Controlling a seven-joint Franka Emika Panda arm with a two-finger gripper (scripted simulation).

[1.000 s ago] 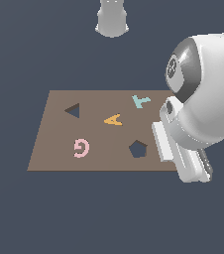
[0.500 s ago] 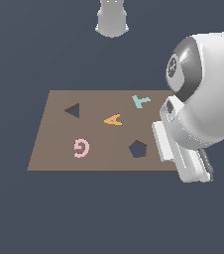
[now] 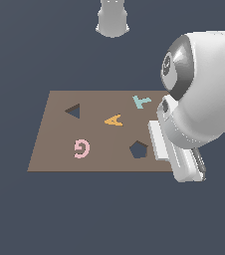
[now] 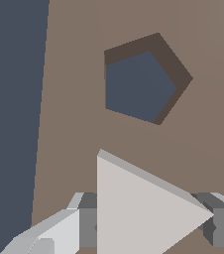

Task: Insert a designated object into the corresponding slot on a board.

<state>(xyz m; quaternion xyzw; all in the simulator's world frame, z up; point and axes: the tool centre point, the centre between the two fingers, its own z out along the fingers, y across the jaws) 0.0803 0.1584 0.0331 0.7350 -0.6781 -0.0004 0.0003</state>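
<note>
1 brown board with 2 dark cutouts on dark floor.

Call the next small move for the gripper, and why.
Probably carry the grey triangular block toward the exterior view's left, to the triangular slot. The gripper appears shut on the block, which sits beside the pentagon cutout, the wrong shape. The triangular slot lies across the board, past the orange A.
</note>
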